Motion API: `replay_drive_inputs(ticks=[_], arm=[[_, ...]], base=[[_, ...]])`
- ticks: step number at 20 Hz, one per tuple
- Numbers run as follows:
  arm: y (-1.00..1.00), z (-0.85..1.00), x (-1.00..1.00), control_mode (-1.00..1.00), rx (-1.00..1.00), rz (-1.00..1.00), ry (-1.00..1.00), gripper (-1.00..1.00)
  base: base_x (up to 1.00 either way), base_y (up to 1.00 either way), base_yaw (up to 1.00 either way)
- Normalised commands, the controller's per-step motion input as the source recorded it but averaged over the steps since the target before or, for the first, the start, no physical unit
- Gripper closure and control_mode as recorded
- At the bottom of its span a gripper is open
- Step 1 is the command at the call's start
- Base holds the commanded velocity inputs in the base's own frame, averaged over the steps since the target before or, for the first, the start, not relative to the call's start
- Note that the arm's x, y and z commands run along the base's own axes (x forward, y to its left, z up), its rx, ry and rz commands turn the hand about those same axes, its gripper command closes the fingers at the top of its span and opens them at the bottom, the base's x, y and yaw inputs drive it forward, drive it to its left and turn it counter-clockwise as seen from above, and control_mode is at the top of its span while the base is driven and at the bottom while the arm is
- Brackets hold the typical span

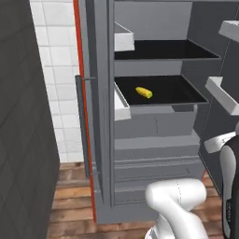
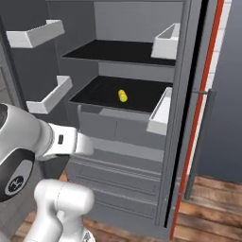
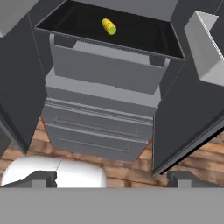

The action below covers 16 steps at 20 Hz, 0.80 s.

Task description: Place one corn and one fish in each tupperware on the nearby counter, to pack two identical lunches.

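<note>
corn [image 1: 144, 92]: one yellowish cob with a green end, lying alone on the lower black shelf [image 1: 177, 93] of the open fridge [image 1: 158, 140], well apart from the arm
shelf above: black, bare where visible
door bins [image 2: 52, 94]: white, on both open doors
drawers [image 3: 100, 127]: grey, shut, under the corn shelf
jaws: fully apart, gripping nothing; dark fingertips [image 3: 41, 178] at the bottom of the hand view, aimed at the drawers
floor [image 1: 70, 196]: wood planks

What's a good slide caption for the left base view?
Open fridge with one yellow corn cob lying alone on its dark lower shelf.
</note>
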Motion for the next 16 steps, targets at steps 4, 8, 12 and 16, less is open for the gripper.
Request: replay_drive_inputs(ticks=[4, 8, 12, 16], arm=[[0.00, 0.00, 0.00, 1.00, 0.00, 0.00, 0.00, -1.00], [0.00, 0.00, 0.00, 1.00, 0.00, 0.00, 0.00, -1.00], [0.00, 0.00, 0.00, 1.00, 0.00, 0.00, 0.00, -1.00], [0.00, 0.00, 0.00, 1.00, 0.00, 0.00, 0.00, -1.00]], base=[[0.39, 0.01, -0.25], [0.49, 0.03, -0.02], [0.37, 0.00, 0.00], [0.40, 0.01, 0.00]])
